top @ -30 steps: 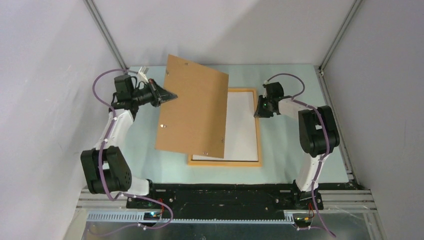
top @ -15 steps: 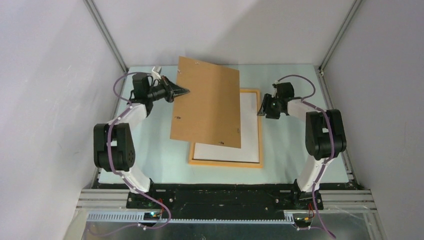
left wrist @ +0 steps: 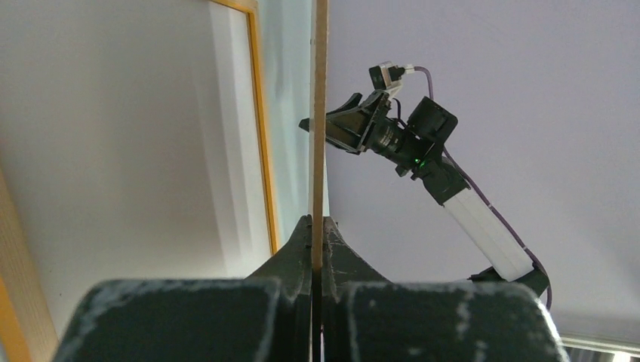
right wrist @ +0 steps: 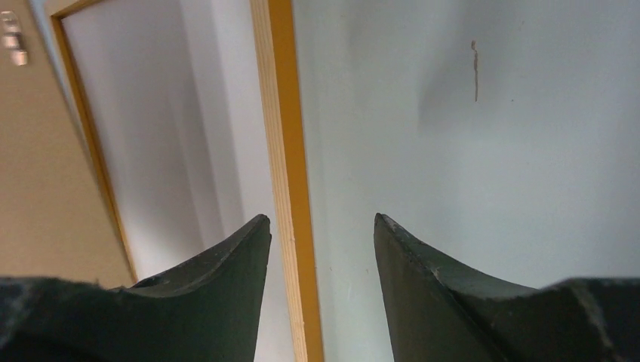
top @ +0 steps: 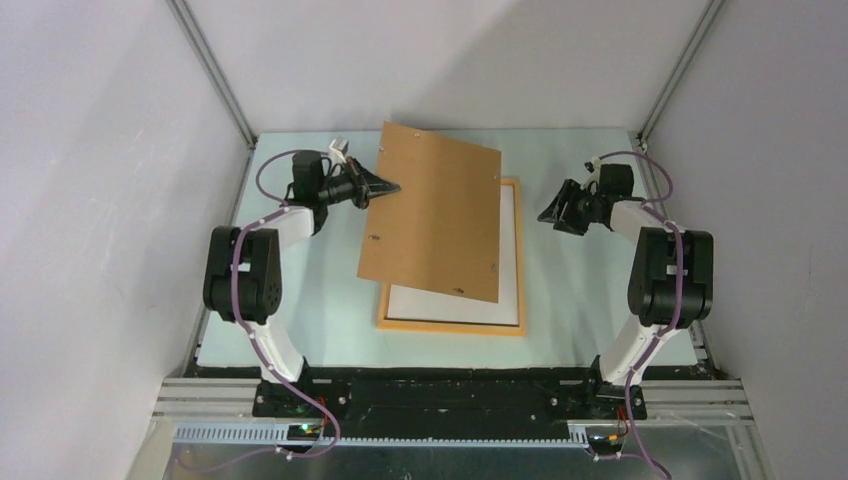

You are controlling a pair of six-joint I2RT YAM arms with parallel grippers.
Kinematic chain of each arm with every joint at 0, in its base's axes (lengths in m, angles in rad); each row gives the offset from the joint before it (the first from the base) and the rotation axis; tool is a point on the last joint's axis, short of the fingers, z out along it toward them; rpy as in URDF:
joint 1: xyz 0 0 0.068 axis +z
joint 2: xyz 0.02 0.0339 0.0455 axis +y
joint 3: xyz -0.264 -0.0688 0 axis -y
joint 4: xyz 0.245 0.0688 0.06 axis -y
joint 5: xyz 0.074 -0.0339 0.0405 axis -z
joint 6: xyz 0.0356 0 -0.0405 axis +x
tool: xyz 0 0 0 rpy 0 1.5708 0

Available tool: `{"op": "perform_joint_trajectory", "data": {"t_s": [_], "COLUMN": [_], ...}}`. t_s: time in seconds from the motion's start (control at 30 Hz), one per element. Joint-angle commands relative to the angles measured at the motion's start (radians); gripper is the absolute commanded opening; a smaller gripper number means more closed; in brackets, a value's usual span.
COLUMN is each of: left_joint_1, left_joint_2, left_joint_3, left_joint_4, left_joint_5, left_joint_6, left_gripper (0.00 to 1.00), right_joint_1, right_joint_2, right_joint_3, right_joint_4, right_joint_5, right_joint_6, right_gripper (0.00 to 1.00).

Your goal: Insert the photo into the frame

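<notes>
The orange-tan frame [top: 519, 262] lies flat on the table. Inside it lies the photo [top: 450, 303], white back up and mostly hidden. Above them a brown backing board [top: 435, 215] hangs tilted, with my left gripper [top: 392, 187] shut on its left edge. The left wrist view shows the board [left wrist: 320, 113] edge-on, pinched between the shut jaws of the left gripper [left wrist: 318, 224]. My right gripper [top: 548, 214] hangs open and holds nothing, just right of the frame. In the right wrist view the frame's rail [right wrist: 287, 151] runs between the spread fingers of the right gripper [right wrist: 322, 220], and the photo [right wrist: 151, 136] lies to its left.
The pale green table [top: 320, 300] is closed in by white walls on the left, back and right. Small metal clips dot the board's upper face. My right arm [left wrist: 453, 188] shows beyond the board in the left wrist view.
My left arm has carried the board rightward, so it covers more of the frame. My right gripper has drawn back to the right of the frame and its jaws have widened.
</notes>
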Motion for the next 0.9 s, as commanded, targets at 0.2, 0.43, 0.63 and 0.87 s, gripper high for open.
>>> {"op": "perform_joint_trajectory", "data": {"t_s": [0.2, 0.43, 0.63, 0.87], "left_joint_1": [-0.053, -0.08, -0.092, -0.103], "left_joint_2": [0.059, 0.096, 0.123, 0.147], "left_joint_3": [0.009, -0.002, -0.005, -0.027], "left_joint_4": [0.188, 0.246, 0.28, 0.308], "left_joint_5": [-0.029, -0.05, -0.061, -0.071], "left_joint_6": [-0.097, -0.115, -0.125, -0.129], "left_gripper": [0.0, 0.0, 0.0, 0.0], "right_joint_1": [-0.063, -0.081, -0.082, -0.083], "right_joint_2": [-0.071, -0.07, -0.064, -0.054], "right_joint_3": [-0.044, -0.06, -0.061, -0.061], "right_joint_4": [0.075, 0.094, 0.098, 0.102], "right_joint_5": [-0.173, -0.186, -0.188, -0.189], "right_joint_6": [-0.044, -0.041, -0.041, -0.041], "right_gripper": [0.57, 0.55, 0.55, 0.54]}}
